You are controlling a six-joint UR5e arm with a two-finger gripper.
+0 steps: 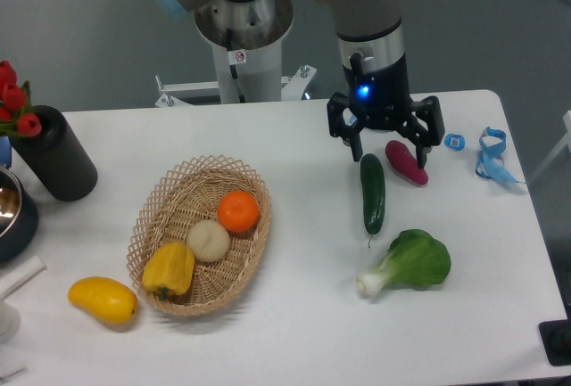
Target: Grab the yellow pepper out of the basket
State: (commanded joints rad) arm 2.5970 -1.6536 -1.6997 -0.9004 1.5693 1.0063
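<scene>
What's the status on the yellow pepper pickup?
Claw open, empty, above dark green cucumber. Glossy yellow bell pepper in woven wicker basket, touching pale round onion.

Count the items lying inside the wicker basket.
3: the yellow pepper at the near end, a pale round item mid-basket, an orange toward the far end. Nothing appears hidden.

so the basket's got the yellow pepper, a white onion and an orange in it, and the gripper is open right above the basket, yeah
Not quite. The camera view shows the gripper open, but over the cucumber and the purple vegetable on the right of the table, well away from the basket. The rest holds: the yellow pepper, white onion and orange lie in the basket.
</scene>
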